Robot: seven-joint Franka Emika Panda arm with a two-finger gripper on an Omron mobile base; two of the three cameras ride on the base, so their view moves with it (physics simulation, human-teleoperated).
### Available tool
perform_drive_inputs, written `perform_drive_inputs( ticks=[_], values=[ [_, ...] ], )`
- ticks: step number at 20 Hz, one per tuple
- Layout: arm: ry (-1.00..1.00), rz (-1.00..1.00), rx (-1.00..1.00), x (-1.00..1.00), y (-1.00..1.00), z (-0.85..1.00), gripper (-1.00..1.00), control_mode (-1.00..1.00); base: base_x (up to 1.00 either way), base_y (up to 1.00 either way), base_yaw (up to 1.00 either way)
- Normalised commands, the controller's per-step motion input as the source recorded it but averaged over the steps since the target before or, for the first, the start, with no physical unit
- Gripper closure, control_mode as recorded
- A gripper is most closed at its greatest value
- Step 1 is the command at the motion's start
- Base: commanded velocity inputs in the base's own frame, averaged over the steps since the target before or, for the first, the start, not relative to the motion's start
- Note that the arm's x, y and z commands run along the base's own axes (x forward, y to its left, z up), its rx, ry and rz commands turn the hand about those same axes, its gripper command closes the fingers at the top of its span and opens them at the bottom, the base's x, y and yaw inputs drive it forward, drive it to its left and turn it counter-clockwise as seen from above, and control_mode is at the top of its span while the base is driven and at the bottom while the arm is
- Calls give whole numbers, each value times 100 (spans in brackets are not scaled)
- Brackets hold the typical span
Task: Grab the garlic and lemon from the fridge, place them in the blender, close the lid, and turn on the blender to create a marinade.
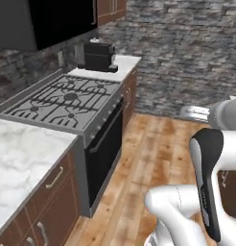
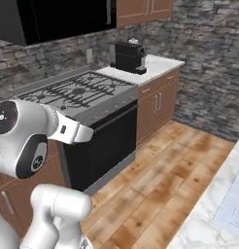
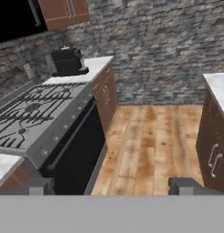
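At 12 o'clock across all three views runs a grey stone wall (image 1: 187,53), w/ a wood plank floor (image 1: 148,158) below it running toward 6. Along the left side, from 9 to 11 in the left base view, sits the stove (image 1: 67,98): black grates on a steel top, dark oven door under it facing the floor. A black hood (image 2: 58,17) hangs over it at 11 in the right base view. White marble worktop (image 1: 24,158) at 8 o'clock next to the stove, brown drawers beneath; a second stretch of worktop beyond the stove at 12 carries a black boxy coffee machine (image 1: 98,56), standing upright near the wall. Another marble worktop (image 3: 218,88) w/ dark cabinet doors shows at 3 in the hand view. Brown upper cabinets (image 3: 63,12) at 11–12 there.

End effector (image 3: 111,185): fingers spread wide apart at 6 in the hand view, nothing between them, pointed at floor & oven front.

Fridge, garlic, lemon, blender, lid: can't place any of them from these views.
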Motion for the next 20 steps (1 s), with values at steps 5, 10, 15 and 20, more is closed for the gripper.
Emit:
perform_drive_inputs(
  ticks=[5,10,15,20],
  values=[
    [0,0,0,0,0,0,-100,100,65,-63,-48],
    [0,0,0,0,0,0,-100,100,100,-3,-31],
    [0,0,0,0,0,0,-100,100,100,0,-17],
    [0,0,0,0,0,0,-100,100,100,-15,-4]
  ],
)
